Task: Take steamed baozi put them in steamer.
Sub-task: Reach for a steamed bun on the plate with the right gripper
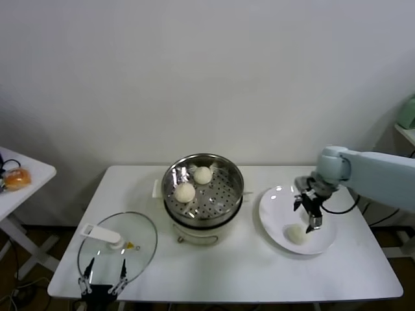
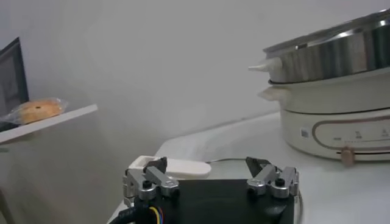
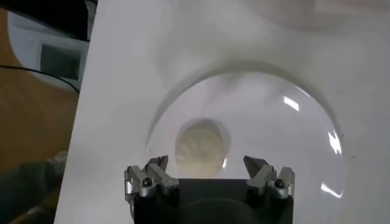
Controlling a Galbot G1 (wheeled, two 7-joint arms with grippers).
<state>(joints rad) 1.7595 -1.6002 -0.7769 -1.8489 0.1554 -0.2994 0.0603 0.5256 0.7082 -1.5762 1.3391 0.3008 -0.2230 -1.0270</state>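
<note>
The steel steamer (image 1: 203, 194) stands mid-table on its white cooker base and holds two cream-white baozi (image 1: 185, 192) (image 1: 203, 175). One more baozi (image 1: 297, 234) lies on the white plate (image 1: 280, 201) at the right. My right gripper (image 1: 310, 210) hovers open and empty just above this baozi; the right wrist view shows the baozi (image 3: 200, 149) below and between the spread fingers (image 3: 206, 165). My left gripper (image 1: 102, 272) is parked open at the table's front left edge, over the glass lid; it also shows in the left wrist view (image 2: 207, 167). A fourth baozi is not in view.
The glass lid (image 1: 133, 243) with a white handle (image 1: 100, 234) lies front left. An orange-brown bun (image 1: 16, 177) sits on a side table at the far left. The steamer and base (image 2: 332, 115) show at the left wrist view's right side.
</note>
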